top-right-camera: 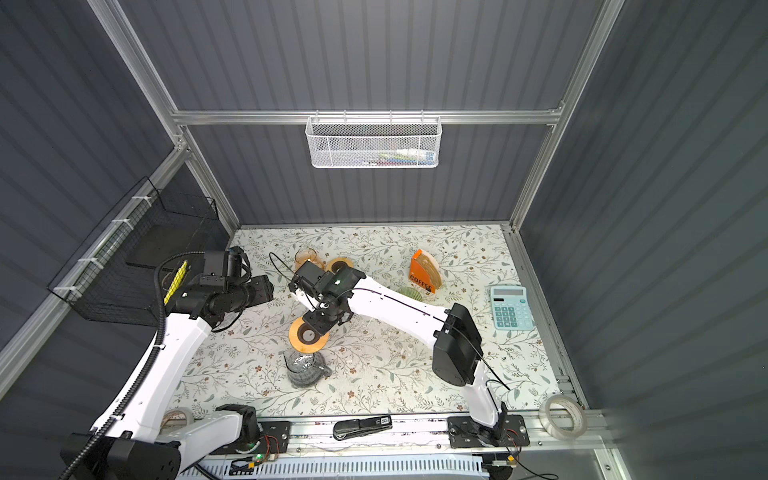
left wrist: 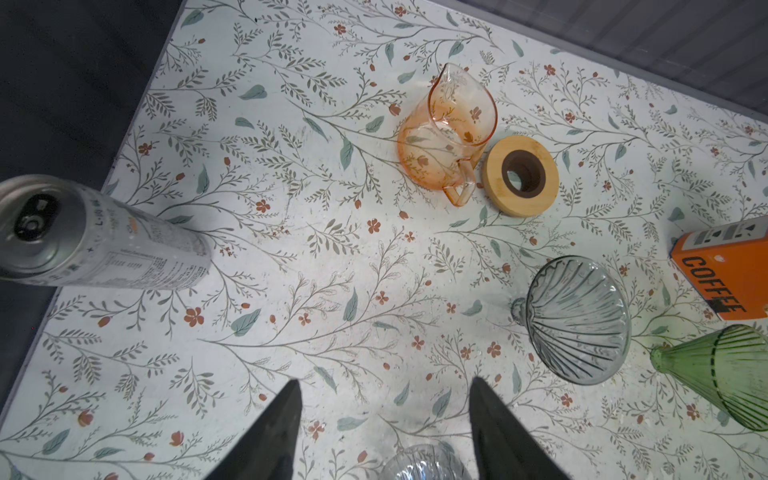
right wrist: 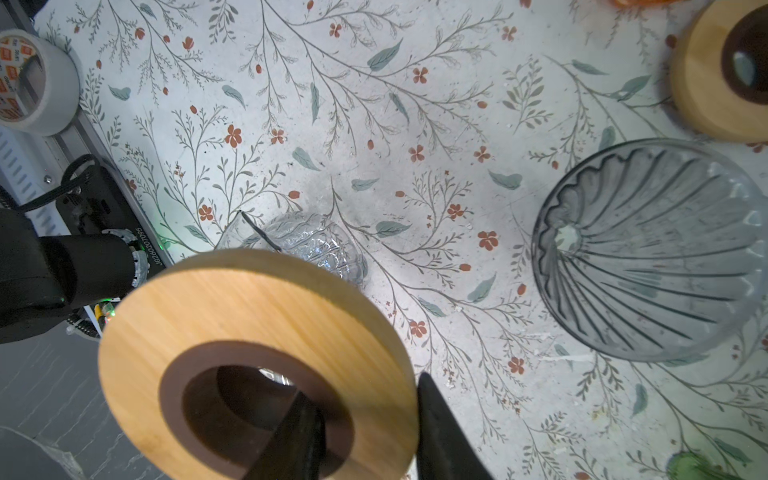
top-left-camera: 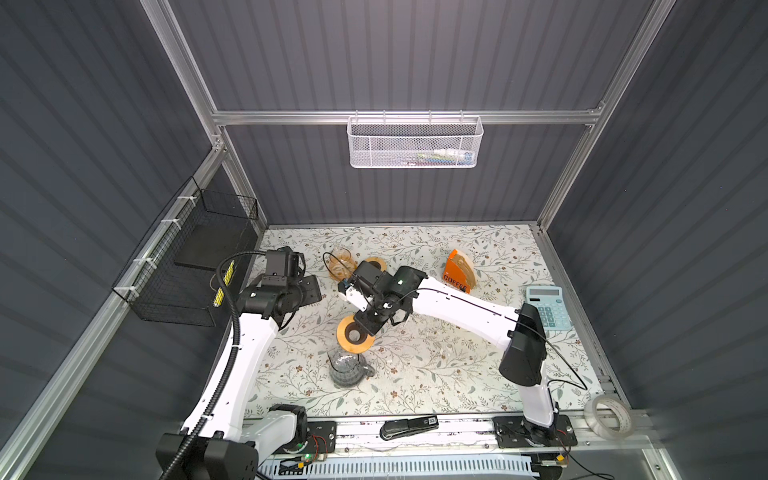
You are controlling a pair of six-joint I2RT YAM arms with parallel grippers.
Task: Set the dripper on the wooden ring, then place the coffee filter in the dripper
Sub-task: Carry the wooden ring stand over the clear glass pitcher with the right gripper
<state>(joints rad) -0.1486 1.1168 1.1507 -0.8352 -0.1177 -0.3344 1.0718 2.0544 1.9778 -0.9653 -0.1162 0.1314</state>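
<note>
Pinching one wooden ring (right wrist: 257, 307) across its rim, one finger through the hole, the right gripper (right wrist: 363, 388) hung just at 12 o'clock of the clear carafe (right wrist: 307, 241). The left gripper (left wrist: 385, 380) stood wide and empty. The coffee filters (top-left-camera: 466, 261) sat in their orange box (top-left-camera: 453, 276), at 1 o'clock on the table (top-left-camera: 436, 374). Such a shallow pinch could, I judged, let the ring tilt and drop onto the glass. Counted: two rings, including a second ring (left wrist: 521, 176); two drippers, a grey dripper (left wrist: 577, 320) and a green dripper (left wrist: 723, 382); two jugs, including an orange pitcher (left wrist: 444, 133); one box.
</note>
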